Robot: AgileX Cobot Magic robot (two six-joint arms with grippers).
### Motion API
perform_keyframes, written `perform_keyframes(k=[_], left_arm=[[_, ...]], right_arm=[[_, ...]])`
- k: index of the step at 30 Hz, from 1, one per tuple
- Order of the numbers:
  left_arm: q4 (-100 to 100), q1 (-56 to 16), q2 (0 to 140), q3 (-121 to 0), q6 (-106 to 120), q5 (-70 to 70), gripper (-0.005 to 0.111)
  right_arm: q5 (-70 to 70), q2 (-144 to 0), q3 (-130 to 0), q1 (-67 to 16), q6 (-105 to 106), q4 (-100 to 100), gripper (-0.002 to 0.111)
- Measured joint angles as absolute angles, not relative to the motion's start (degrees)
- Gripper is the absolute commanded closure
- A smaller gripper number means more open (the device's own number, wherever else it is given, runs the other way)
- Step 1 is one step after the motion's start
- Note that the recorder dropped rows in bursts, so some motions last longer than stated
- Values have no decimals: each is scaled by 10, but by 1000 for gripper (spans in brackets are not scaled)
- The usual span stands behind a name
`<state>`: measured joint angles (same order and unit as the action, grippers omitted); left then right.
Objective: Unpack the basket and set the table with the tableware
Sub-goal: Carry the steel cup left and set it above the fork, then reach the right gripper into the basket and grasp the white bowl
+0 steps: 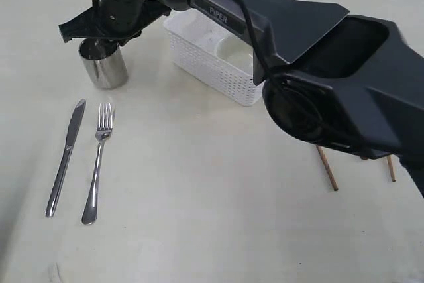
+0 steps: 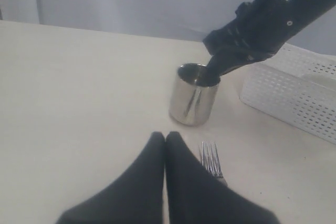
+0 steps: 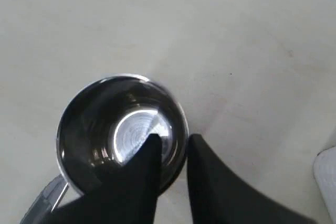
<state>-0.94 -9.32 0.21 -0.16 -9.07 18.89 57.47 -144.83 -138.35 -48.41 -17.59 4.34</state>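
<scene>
A shiny steel cup (image 1: 105, 67) (image 2: 194, 95) (image 3: 105, 129) stands upright on the table (image 1: 199, 217), left of the white basket (image 1: 212, 67) (image 2: 294, 95). My right gripper (image 1: 108, 43) (image 2: 212, 77) (image 3: 173, 140) reaches across and straddles the cup's rim, one finger inside and one outside. Its jaws are parted, and a gap shows between the inner finger and the wall. A knife (image 1: 65, 157) and fork (image 1: 98, 164) (image 2: 211, 161) lie side by side in front of the cup. A pale bowl (image 1: 235, 52) sits in the basket. My left gripper (image 2: 165, 136) hovers shut and empty beside the fork.
Two wooden chopsticks (image 1: 327, 169) (image 1: 391, 168) lie on the table at the right, partly hidden under the right arm's bulky links. That arm spans the scene from lower right to the cup and covers part of the basket.
</scene>
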Motion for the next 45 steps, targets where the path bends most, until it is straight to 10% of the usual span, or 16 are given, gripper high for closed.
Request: perform_keyframes(k=[15,21,28,45], left_arm=[[-9,-93,2,-2,-91,189,107],[-9,-93,2,-2,-91,189,107],[-9,-93,2,-2,-91,189,107],[-9,-93,2,-2,-91,189,107]], right_arm=[[588,-1408,-1383,-484,-180,50,80],[623,-1330,-1383,-484,-104,62,107],[692,-1255,-1383,-470,-38,149,109],[693,-1197,-1179,-213,14,-28,109]])
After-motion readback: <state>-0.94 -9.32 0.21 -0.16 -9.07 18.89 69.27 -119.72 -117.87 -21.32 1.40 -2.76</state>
